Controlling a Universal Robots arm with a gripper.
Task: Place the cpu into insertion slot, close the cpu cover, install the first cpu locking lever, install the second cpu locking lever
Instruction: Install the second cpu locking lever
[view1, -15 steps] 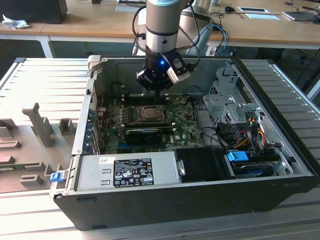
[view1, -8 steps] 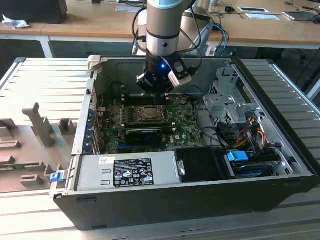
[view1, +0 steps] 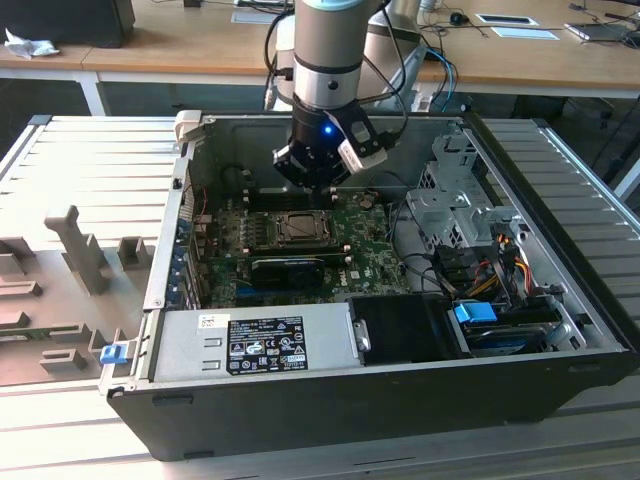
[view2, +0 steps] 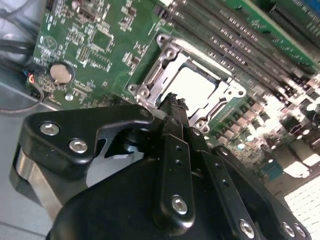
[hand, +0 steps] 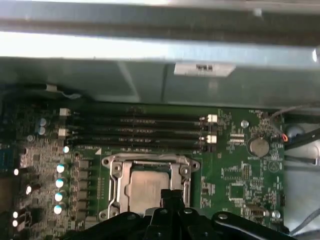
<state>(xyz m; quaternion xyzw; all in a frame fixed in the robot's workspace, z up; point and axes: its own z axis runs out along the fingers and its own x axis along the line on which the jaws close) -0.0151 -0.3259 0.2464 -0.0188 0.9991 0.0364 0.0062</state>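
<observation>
The tool (view2: 172, 102) hangs just above the near edge of the insertion slot (hand: 150, 187), fingers pressed together and holding nothing. Directly beyond its tips the cpu (view2: 192, 87) lies flat in the slot, framed by the cpu cover (view2: 150, 82).

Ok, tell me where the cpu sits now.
The cpu lies in the insertion slot, framed by the lowered cpu cover, beside the memory slots, under the end effector.
</observation>
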